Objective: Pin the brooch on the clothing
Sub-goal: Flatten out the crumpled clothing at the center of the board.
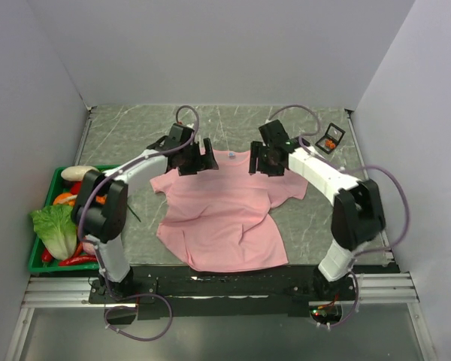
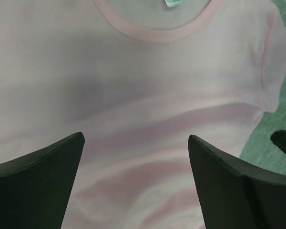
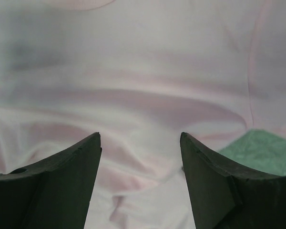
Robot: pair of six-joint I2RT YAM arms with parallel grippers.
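Note:
The clothing (image 1: 225, 214), a light pink T-shirt, lies spread on the table with its neck toward the back and some wrinkles near the hem. My left gripper (image 1: 203, 162) hangs open over its left shoulder, and my right gripper (image 1: 257, 162) hangs open over its right shoulder. The left wrist view shows the collar (image 2: 155, 33) and white label (image 2: 173, 3) beyond the open left gripper (image 2: 136, 136), with nothing between its fingers. The right gripper (image 3: 140, 135) is also empty above rumpled pink fabric (image 3: 133, 95). The brooch (image 1: 330, 141), a tiny orange-red speck, sits in a small open black box at the back right.
A green basket (image 1: 41, 252) holding several vegetables stands at the left edge of the table. The small black box (image 1: 331, 137) lies near the right wall. Grey-green marbled table surface (image 1: 135, 131) runs behind the shirt. Walls close in on three sides.

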